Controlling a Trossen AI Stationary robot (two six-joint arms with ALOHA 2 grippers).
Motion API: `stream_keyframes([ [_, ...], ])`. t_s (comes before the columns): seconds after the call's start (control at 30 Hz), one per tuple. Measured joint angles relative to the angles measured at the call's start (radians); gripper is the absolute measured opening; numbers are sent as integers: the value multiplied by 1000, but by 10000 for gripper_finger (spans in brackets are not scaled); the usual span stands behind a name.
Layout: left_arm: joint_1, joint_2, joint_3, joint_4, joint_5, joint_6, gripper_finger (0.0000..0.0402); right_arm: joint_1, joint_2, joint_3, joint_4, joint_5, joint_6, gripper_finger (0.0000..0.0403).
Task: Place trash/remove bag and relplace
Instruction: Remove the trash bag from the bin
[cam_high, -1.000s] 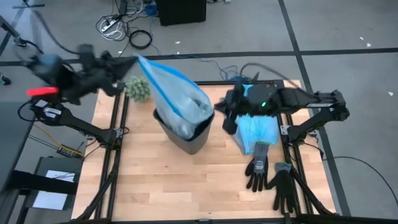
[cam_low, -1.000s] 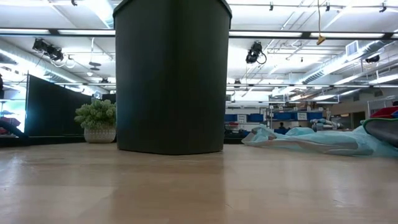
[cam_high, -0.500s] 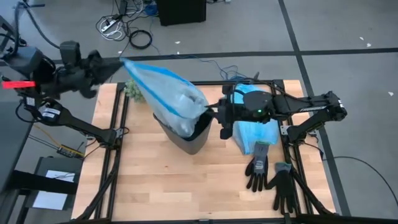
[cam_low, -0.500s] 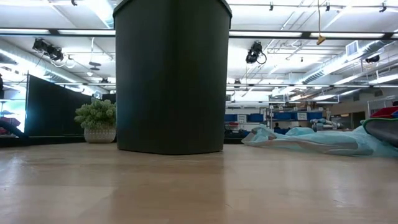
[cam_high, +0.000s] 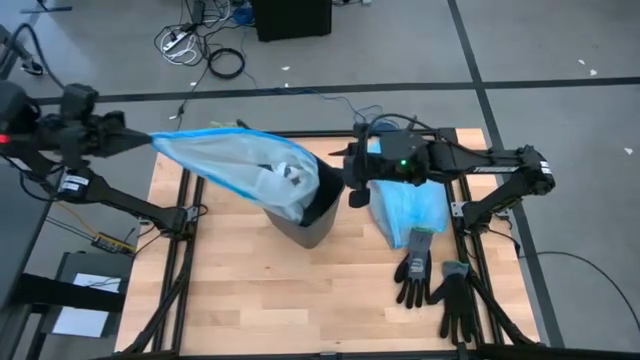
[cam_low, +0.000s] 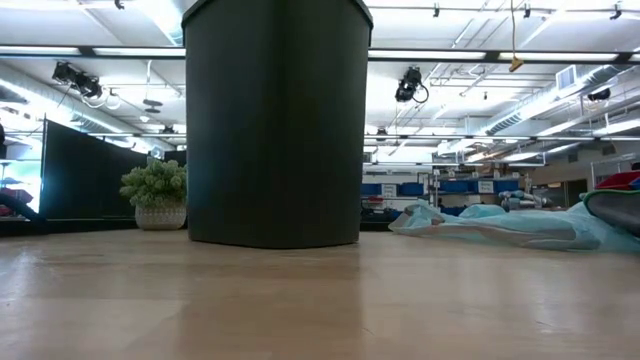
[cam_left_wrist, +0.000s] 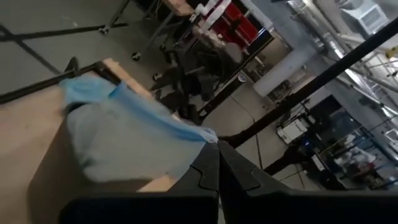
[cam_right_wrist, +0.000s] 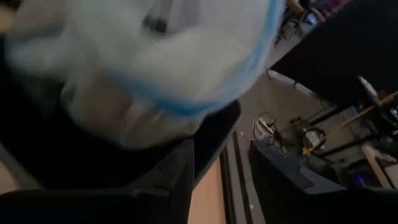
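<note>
The bag (cam_high: 235, 170), a translucent grey-white liner with a blue rim, stretches from the black bin (cam_high: 305, 218) out over the table's left edge. Its lower part is still inside the bin. My left gripper (cam_high: 140, 141) is shut on its tip. Trash (cam_high: 272, 180), crumpled white paper and a dark piece, shows through the plastic. My right gripper (cam_high: 350, 183) is open at the bin's right rim (cam_right_wrist: 214, 134), which shows dark between its fingers in the right wrist view. In the low view the bin (cam_low: 275, 120) stands upright on the table. My left gripper pinches the bag's gathered blue top edge (cam_left_wrist: 207, 137) between its two shut fingers. They come at it roughly level, from the table's left side. From that tip the bag runs taut and slanting down to the bin. Whether my right gripper touches the bin's rim, I cannot tell.
A light-blue plastic bag (cam_high: 405, 212) lies flat on the table right of the bin, and two black gloves (cam_high: 435, 280) lie nearer the front right. A small green plant (cam_low: 155, 195) stands behind the bin's left side. The table's near half is bare wood.
My left gripper has gone toward and past the table's left edge and sunk a little, keeping hold of the bag's top. The bag has swung from pointing up and far to lying stretched leftward. My right gripper has shifted slightly toward the bin's rim.
</note>
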Motion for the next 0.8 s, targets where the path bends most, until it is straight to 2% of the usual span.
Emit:
stream_keyframes([
  [0.23,0,-75,22,-73,-95,-85,3,1,101,1,57,-12,-124,124],
  [0.43,0,-99,20,-91,-144,-87,3,25,170,1,167,259,-382,129],
  [0.53,0,-108,20,-101,-160,-92,3,44,170,1,244,317,-458,130],
  [0.67,0,-105,19,-108,-163,-94,3,74,145,23,344,290,-497,129],
  [0.8,0,-105,13,-109,-163,-90,3,72,124,44,374,239,-458,128],
])
